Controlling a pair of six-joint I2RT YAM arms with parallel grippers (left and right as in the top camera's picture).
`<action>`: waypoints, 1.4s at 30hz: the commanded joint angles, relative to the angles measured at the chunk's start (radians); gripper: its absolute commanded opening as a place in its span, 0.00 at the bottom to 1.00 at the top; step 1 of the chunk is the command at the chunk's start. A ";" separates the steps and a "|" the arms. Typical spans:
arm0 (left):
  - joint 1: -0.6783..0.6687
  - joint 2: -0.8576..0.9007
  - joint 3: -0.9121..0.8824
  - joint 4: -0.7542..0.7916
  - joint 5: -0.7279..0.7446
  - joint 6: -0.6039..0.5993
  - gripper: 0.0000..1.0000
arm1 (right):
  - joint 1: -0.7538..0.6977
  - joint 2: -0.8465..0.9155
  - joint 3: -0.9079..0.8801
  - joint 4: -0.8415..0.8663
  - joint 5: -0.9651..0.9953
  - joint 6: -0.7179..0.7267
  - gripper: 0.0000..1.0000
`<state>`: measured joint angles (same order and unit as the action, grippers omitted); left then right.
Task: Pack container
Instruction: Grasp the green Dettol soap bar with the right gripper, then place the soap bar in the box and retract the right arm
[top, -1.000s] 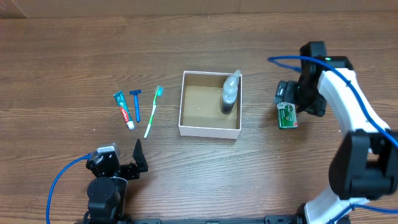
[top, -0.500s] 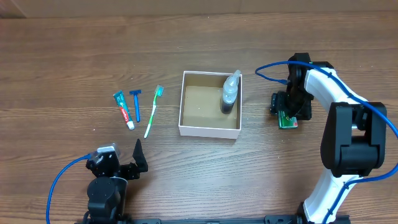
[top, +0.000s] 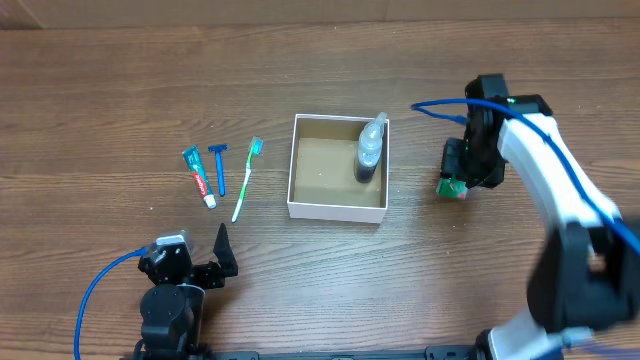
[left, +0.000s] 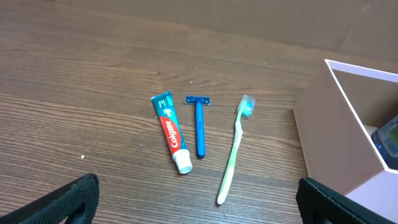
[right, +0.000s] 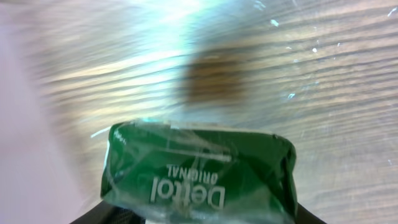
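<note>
Right wrist view: only dark slivers of the fingers (right: 115, 219) of the right gripper (top: 461, 178) show at the bottom edge, closed on a green plastic-wrapped bar of soap (right: 199, 169) whose white "Dettol Original" lettering reads upside down. The brown wooden table (top: 100, 100) behind it is smeared with blur. From overhead, just a corner of that packet peeks out under the gripper, on the right side of the table, near the square shallow container (top: 337, 211) with white outer walls and brown cardboard inside, but apart from it. The container sits at the middle of the table. Inside it, a clear plastic bottle (top: 369, 152) with a dark lower part rests against the right wall. The left gripper (left: 198, 186) hangs with its black fingers spread wide, holding nothing, over the near left part of the table. Beyond it, left of the container, lie three things side by side and not touching — a small red-and-teal toothpaste tube (left: 172, 132), a blue disposable razor (left: 199, 126) and a green-and-white toothbrush (left: 233, 155), the toothbrush nearest the container.
</note>
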<state>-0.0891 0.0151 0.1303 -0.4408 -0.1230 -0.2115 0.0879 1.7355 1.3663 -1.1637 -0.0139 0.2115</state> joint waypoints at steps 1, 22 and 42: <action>0.008 -0.010 -0.004 0.001 0.012 -0.021 1.00 | 0.134 -0.217 0.019 -0.023 -0.033 0.053 0.52; 0.008 -0.010 -0.004 0.001 0.012 -0.021 1.00 | 0.610 -0.065 0.018 0.376 0.053 0.099 0.61; 0.008 -0.010 -0.004 0.042 0.012 -0.021 1.00 | 0.184 -0.540 0.118 -0.036 -0.020 0.215 1.00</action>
<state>-0.0891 0.0151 0.1299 -0.4152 -0.1192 -0.2115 0.4633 1.2194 1.4776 -1.1687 0.0040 0.3882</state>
